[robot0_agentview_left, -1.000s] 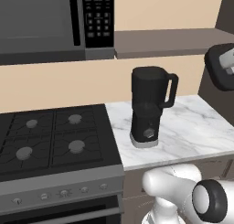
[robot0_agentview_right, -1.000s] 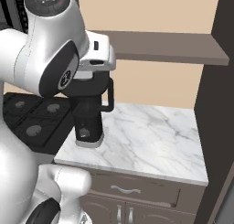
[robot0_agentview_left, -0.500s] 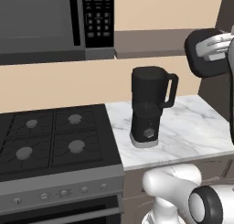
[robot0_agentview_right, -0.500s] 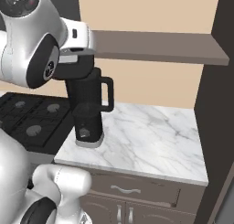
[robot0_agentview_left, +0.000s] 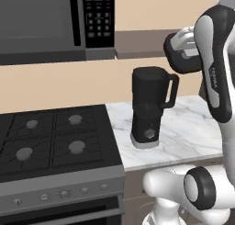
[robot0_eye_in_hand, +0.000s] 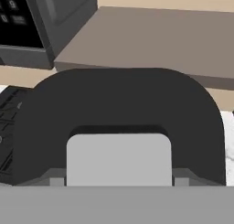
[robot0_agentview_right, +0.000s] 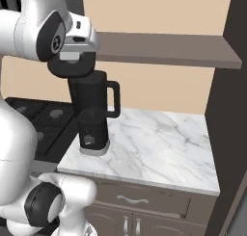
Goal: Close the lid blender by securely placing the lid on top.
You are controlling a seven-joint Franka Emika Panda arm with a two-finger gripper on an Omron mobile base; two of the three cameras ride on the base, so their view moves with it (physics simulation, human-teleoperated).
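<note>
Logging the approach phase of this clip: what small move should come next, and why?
Probably carry the lid a little further across until it sits centred over the blender, then lower it. In the left base view the lid, held in the end effector, hangs above and to the right of the jar's top, over the handle side. In the right base view it hangs just above the rim, not seated.

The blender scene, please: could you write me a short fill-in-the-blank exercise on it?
1. The blender stands on the ____ countertop.
2. Left of that countertop is a black ____ with four burners.
3. The gripper holds the round black ____ above the jar.
4. The blender's looped handle points toward the ____ in both base views.

Missing words: marble; stove; lid; right
</note>
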